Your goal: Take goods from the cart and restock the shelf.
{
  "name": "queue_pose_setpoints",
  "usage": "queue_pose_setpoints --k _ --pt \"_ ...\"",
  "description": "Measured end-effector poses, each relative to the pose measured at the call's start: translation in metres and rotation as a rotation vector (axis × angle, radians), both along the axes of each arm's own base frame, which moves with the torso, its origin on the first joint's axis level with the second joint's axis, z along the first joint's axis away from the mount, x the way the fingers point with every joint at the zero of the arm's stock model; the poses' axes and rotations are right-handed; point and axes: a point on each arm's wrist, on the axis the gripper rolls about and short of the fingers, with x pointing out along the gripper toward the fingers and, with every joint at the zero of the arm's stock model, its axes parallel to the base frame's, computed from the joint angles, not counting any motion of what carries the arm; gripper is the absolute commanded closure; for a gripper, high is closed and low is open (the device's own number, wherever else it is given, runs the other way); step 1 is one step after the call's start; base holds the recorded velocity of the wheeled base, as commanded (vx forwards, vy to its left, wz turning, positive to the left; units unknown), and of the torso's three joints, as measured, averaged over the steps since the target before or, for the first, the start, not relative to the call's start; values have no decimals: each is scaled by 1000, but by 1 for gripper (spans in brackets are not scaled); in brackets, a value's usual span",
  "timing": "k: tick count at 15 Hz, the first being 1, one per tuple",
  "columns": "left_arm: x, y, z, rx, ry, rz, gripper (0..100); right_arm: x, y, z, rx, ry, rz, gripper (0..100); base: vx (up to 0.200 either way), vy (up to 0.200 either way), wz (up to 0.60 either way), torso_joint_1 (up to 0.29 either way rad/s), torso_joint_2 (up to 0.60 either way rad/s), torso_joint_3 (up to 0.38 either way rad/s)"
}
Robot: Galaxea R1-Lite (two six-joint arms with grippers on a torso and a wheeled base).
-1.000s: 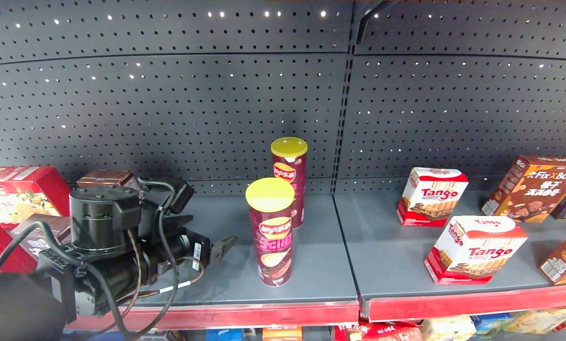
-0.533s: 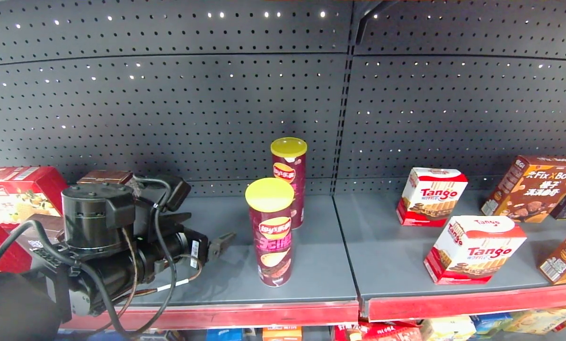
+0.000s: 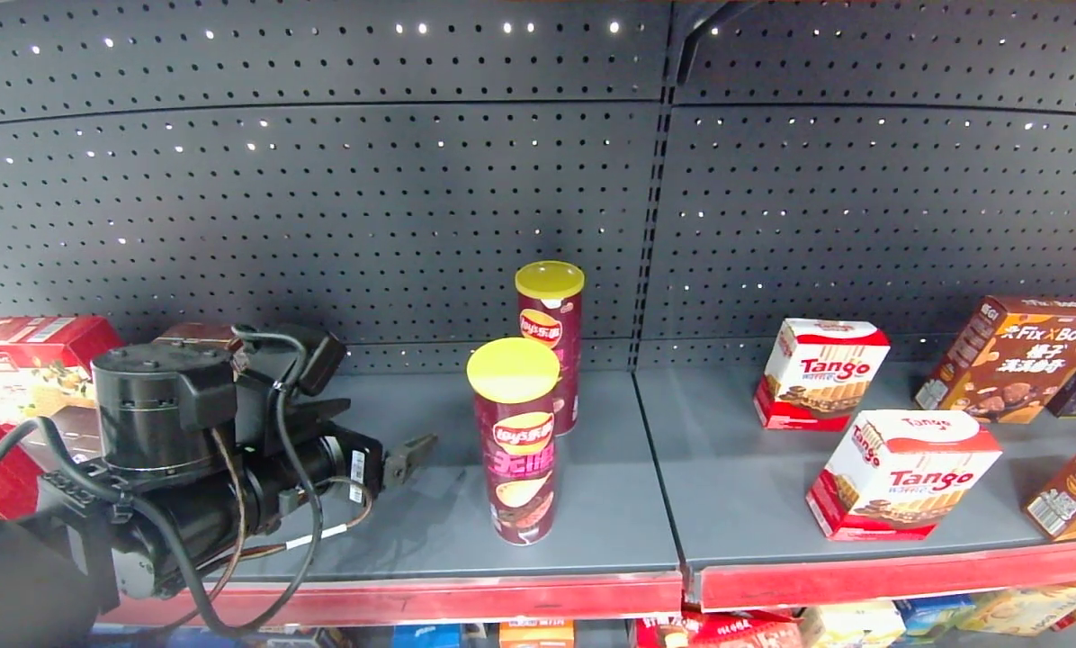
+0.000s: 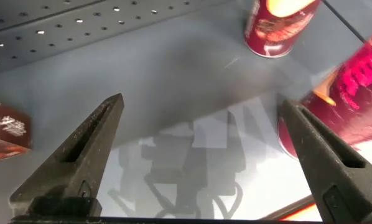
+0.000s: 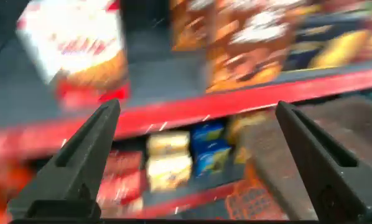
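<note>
Left wrist view: left pincer [image 4: 199, 104] splayed empty above the shelf [image 4: 173, 68], front can [image 4: 354, 93] just beside.

Label lettering was seen, not copied down: on maroon yellow-lidded cardboard tube [image 3: 522, 459] just beside left gripper [image 3: 419, 448]; on red-and-white cardboard box [image 3: 902, 477] well past the tube.

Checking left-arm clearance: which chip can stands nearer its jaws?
The front chip can, by the shelf's red edge; the rear can stands behind it, nearer the pegboard.

nearer can [image 4: 354, 106] blurred, edge-cut | white box [image 5: 74, 50] blurred | brown box [image 3: 187, 335] half-hidden behind left arm [image 3: 160, 423]
</note>
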Motion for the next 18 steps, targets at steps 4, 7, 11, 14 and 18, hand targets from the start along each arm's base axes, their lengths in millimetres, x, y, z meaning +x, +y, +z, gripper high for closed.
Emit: queue_pose_setpoints --k 4,7,11,14,18 --pt "1 2 2 -3 -7 6 0 2 4 -10 -25 54 195 0 0 0 0 0 0 0" --pt "1 3 3 -4 -10 12 0 2 3 -9 -30 50 162 0 0 0 0 0 0 0" --pt "0 9 6 -9 -20 30 0 2 4 -12 -1 73 182 0 0 0 0 0 0 0" --pt "1 10 7 -11 -28 35 0 2 4 -18 31 121 204 0 0 0 0 0 0 0" --pt "-1 12 8 -12 -30 39 0 2 4 -17 53 117 202 0 0 0 0 0 0 0"
